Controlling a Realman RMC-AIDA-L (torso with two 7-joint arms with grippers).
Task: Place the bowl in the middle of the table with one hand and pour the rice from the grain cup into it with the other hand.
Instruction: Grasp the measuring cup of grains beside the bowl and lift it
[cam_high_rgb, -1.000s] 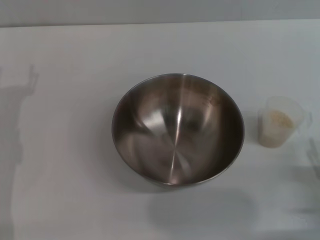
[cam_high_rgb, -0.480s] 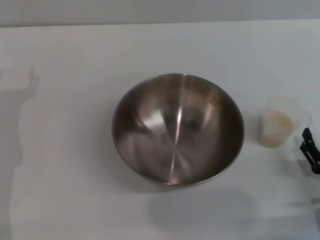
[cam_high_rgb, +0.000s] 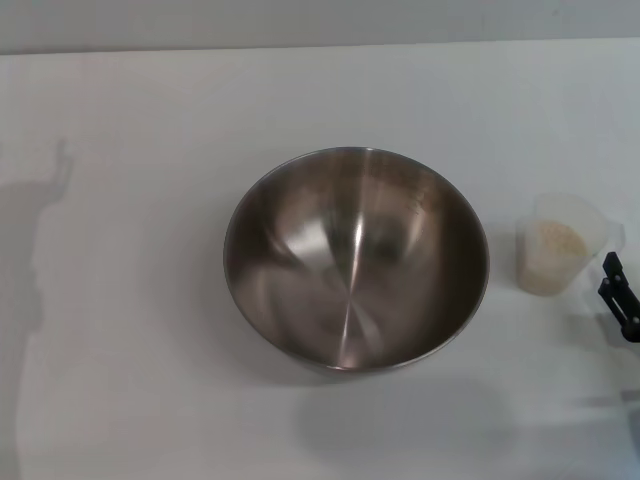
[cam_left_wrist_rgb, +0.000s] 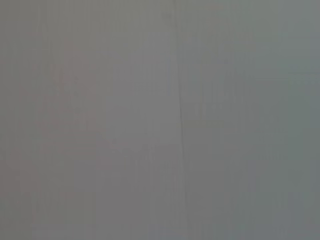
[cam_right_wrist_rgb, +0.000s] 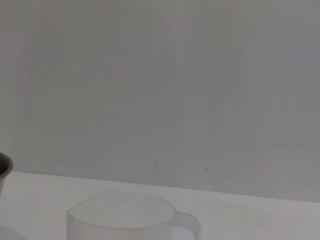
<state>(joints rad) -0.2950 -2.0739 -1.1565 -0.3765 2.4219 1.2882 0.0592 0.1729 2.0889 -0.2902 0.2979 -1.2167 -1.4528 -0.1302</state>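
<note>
The large steel bowl (cam_high_rgb: 356, 258) stands upright and empty in the middle of the white table (cam_high_rgb: 150, 150). The translucent grain cup (cam_high_rgb: 561, 243) stands to its right, apart from it, with off-white rice (cam_high_rgb: 556, 240) inside. My right gripper (cam_high_rgb: 620, 298) shows only as a black tip at the right edge, just right of the cup and not touching it. The cup's rim also shows close in the right wrist view (cam_right_wrist_rgb: 125, 215), with the bowl's edge (cam_right_wrist_rgb: 4, 167) beside it. My left gripper is out of view; only its shadow lies on the table's left side.
A grey wall (cam_high_rgb: 300, 20) runs along the table's far edge. The left wrist view shows only a plain grey surface (cam_left_wrist_rgb: 160, 120).
The right gripper's tip has come into view at the right edge, next to the cup. The left arm's shadow has shifted slightly. Bowl and cup have not moved.
</note>
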